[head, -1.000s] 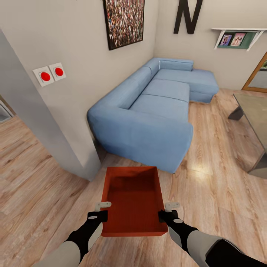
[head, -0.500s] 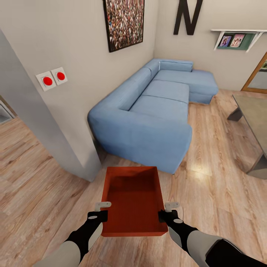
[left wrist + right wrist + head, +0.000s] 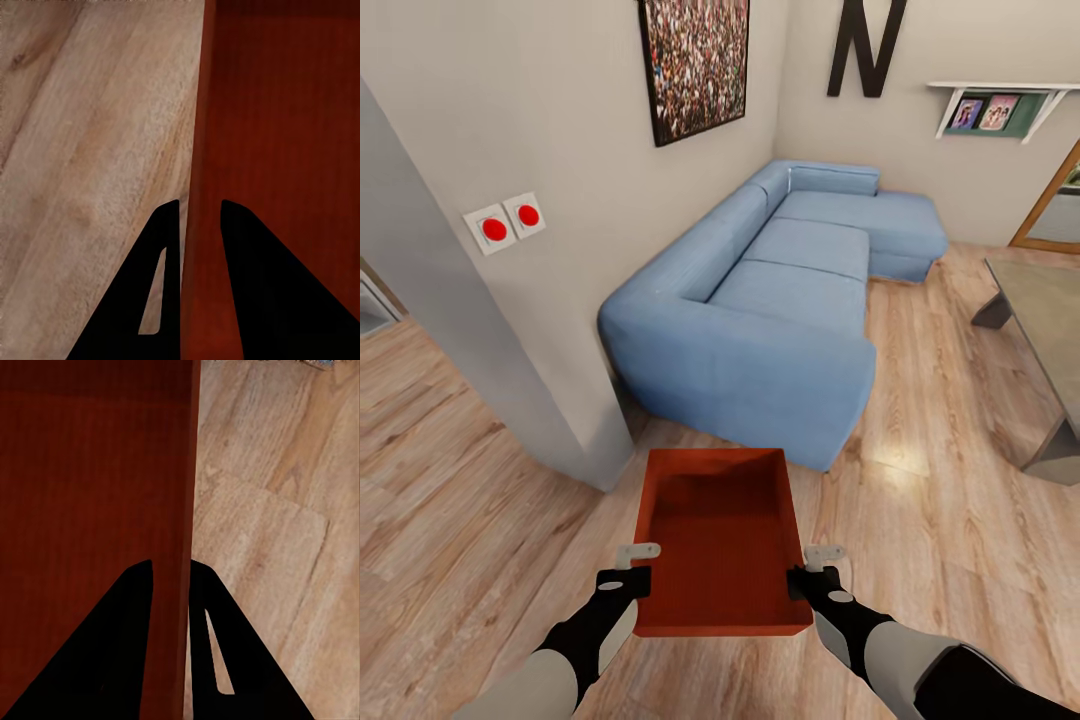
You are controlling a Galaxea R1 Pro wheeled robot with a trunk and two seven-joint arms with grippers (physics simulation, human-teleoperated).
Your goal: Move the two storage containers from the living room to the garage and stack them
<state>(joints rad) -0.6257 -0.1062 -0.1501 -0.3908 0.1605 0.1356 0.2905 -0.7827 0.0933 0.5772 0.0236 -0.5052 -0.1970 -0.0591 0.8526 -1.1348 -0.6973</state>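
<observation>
Between our arms, the left tool [image 3: 628, 566] and right tool [image 3: 812, 566] each pinch a side wall of the storage container [image 3: 718, 540], held above the wood floor [image 3: 940, 520]. Its long axis points ahead toward the blue sofa [image 3: 780, 300], both arms equally near.

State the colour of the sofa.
Light blue; the sofa shows best in the head view.

The head view looks forward and down from above over a storage container [image 3: 720, 545] toward a sofa [image 3: 770, 300]; both wrist views sit very close along its side walls. All three share that container and the wood-plank floor [image 3: 960, 520].
</observation>
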